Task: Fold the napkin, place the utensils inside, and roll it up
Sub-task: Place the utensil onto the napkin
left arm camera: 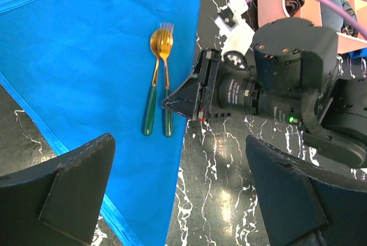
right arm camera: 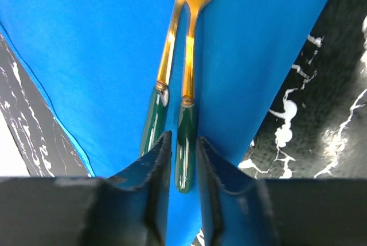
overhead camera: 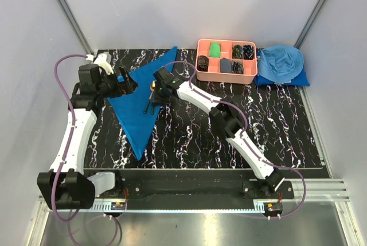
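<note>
Napkin (overhead camera: 135, 114), smooth blue triangle, utensils (left arm camera: 161, 45) gold-headed, slim green handles, heads apparently overlapping

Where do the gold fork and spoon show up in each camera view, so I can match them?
Top external: left of centre; the utensils show as a gold glint and two dark handles on the napkin by the right claw.
Left wrist: upper middle, utensils side by side on the napkin.
Right wrist: top centre, utensils, one green handle between the claw's fingers.
Shared landmark: the napkin's edge against the black marbled table, right beside them.
</note>
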Motion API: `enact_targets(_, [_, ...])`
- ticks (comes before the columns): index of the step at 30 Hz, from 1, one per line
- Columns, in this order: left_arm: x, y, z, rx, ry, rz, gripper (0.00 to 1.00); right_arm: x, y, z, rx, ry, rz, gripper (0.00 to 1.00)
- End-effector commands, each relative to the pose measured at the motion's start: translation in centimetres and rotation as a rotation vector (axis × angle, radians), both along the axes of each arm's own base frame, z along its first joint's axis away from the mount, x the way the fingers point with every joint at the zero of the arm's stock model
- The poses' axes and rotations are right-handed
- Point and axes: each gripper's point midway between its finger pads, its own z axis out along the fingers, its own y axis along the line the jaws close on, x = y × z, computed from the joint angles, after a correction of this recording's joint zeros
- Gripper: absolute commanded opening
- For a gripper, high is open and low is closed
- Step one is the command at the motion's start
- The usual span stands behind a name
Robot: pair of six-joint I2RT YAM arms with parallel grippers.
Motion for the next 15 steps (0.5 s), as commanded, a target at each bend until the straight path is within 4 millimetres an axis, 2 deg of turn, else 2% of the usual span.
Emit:
enact_targets(1, [0.7, 0.0, 0.8, -0.009, -0.050, -0.008, 0.99, 1.0, 0.5, 2.4, 0.035, -0.063, 0.040, 0.35])
enact_targets(3, [0.7, 0.0, 0.7, -0.006, -0.047, -0.006, 0.99, 1.2, 0.5, 3.5, 0.041, -0.092, 0.067, 0.39])
enact_targets(7, [0.7, 0.0, 0.6, -0.010, -0.046, 0.000, 0.99, 0.5, 0.9, 9.5, 0.101, -0.192, 0.169, 0.48])
enact_targets(9, [0.7, 0.0, 0.4, -0.017, -0.044, 0.006, 0.99, -0.2, 0.0, 12.0, 0.096, -0.239, 0.213, 0.53])
enact_targets(11, [0.8, 0.2, 0.1, -0.023, -0.043, 0.023, 0.99, -0.7, -1.1, 12.5, 0.070, -0.252, 0.222, 0.56])
enact_targets(12, [0.8, 0.2, 0.0, -0.025, -0.042, 0.028, 0.99, -1.3, -2.3, 12.5, 0.047, -0.241, 0.224, 0.56])
enact_targets(14, [0.8, 0.1, -0.5, -0.041, -0.030, 0.035, 0.99, -2.0, -3.1, 12.1, 0.040, -0.226, 0.227, 0.56])
enact_targets(15, [0.8, 0.1, -0.6, -0.049, -0.032, 0.038, 0.99, -3.0, -4.0, 11.2, 0.030, -0.191, 0.235, 0.55])
